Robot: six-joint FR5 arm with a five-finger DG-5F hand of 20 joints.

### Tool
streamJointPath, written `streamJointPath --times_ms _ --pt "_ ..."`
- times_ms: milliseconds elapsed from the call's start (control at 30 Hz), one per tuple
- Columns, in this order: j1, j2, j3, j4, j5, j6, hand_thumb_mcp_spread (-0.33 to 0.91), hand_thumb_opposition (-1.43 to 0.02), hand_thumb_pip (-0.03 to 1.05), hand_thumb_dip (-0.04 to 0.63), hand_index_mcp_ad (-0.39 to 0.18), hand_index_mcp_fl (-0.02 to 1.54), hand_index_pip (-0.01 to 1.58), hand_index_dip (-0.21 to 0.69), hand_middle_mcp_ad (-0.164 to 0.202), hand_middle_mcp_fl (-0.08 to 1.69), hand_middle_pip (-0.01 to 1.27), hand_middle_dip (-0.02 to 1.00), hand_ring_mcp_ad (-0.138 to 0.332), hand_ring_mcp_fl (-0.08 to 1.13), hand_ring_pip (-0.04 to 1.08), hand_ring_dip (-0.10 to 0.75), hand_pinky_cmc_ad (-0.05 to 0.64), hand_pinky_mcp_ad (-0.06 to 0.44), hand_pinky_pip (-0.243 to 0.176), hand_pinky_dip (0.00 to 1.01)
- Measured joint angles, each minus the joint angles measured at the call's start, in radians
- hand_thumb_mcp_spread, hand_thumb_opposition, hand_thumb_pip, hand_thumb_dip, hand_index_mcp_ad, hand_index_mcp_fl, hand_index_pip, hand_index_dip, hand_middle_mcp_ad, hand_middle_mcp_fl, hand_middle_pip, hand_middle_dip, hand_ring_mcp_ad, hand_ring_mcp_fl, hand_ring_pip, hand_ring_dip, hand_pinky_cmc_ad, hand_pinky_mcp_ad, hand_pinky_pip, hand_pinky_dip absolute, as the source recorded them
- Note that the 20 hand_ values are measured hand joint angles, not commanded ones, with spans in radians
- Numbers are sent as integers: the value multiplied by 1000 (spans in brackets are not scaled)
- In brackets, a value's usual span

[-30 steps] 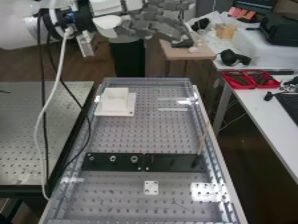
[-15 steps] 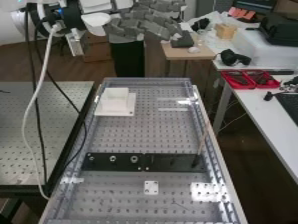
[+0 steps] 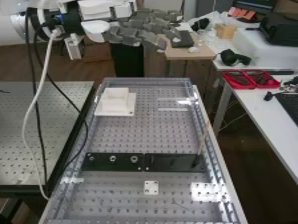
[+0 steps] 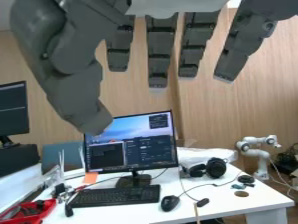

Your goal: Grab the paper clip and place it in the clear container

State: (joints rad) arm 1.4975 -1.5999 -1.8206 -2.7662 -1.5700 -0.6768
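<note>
Change first: compared with the earlier frames, the robot hand (image 3: 138, 33), dark grey on a white arm, has shifted toward the high view's left, then dipped, fingers angled lower now. Hand is open: fingers extended, thumb apart, empty, same in the wrist view (image 4: 159, 52).

Landmark is the long black strip with round metal fittings (image 3: 173, 162), lying across the perforated grey metal desk (image 3: 133, 132). Robot hand is well beyond the strip and raised. White blocky piece on a square base (image 3: 116, 104) also sits beyond it, toward its left end. Thin wooden stick (image 3: 202, 142) leans up at its right end. Small white square plate with holes (image 3: 151, 184) is just on its near side. All four unmoved.

Thin dark wire-like mark (image 3: 178, 204), near side of the strip: possibly the paper clip, too small to tell. Clear container can't be told from the glare.
</note>
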Motion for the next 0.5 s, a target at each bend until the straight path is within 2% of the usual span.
streamJointPath --times_ms 500 --pt "5 6 2 -40 6 -9 363 -808 700 316 -185 370 91 -164 37 250 108 361 82 79 99 295 365 265 -42 417"
